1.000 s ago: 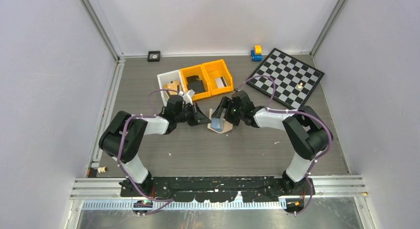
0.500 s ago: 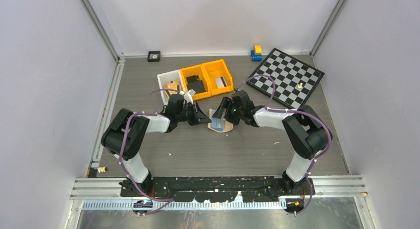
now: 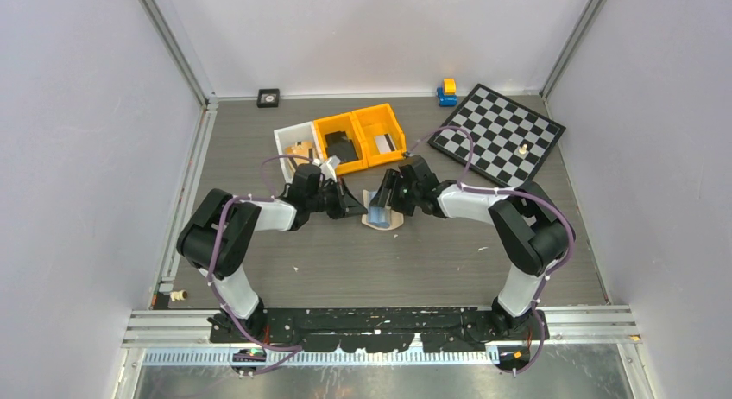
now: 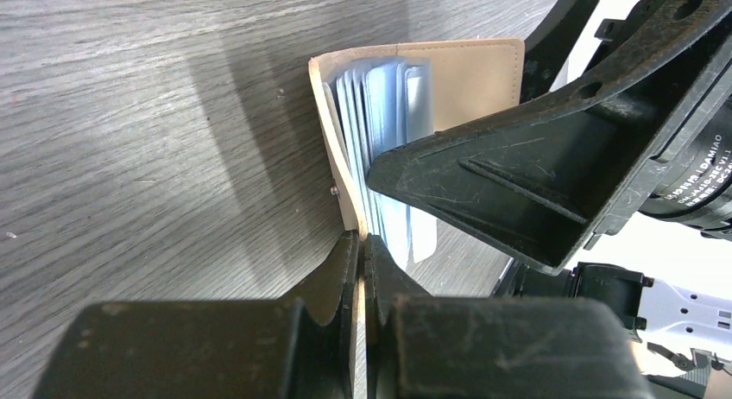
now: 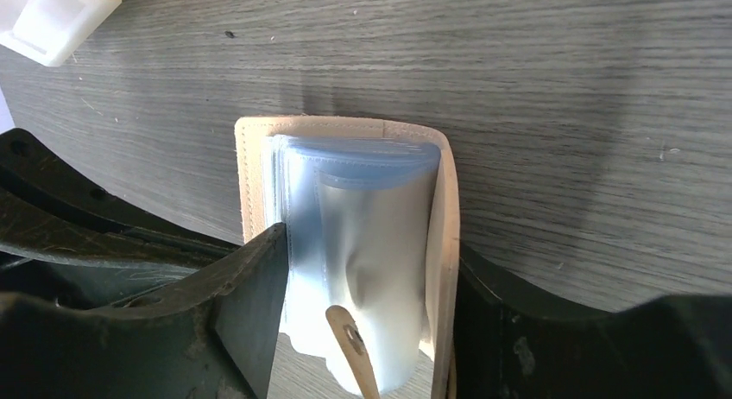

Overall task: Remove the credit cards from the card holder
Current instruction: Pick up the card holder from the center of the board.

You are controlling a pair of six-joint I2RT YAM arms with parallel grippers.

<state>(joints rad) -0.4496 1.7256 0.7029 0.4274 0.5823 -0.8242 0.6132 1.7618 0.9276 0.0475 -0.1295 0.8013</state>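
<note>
Desk [image 3: 345, 261] boards of grey wood grain are seen from above, and the beige card holder [image 3: 382, 216] is stood open on them, just in front of a row of bins, between the two end effectors. It is met from the left by the left end effector [image 3: 357, 207] and from the right by the right end effector [image 3: 390, 199]. A light card [image 3: 386, 142] with a dark stripe is laid in the right orange bin [image 3: 378, 110]. A chessboard [image 3: 501, 136] is set well apart at the far right.

From the left wrist, the left end effector is seen narrowed to a slit, with the near beige cover pinched between its fingers [image 4: 328, 278]. The clear sleeves [image 4: 384, 97] are fanned between the two covers, and one black finger of the right end effector is laid across them.

From the right wrist, the right end effector is shown part-way spread, its fingers set against either side of the sleeve stack and the right-hand cover, so that the holder is held. A beige strap [image 5: 350, 347] with a snap is hung in front of the sleeves. Whether cards are lodged in the sleeves cannot be told.
</note>
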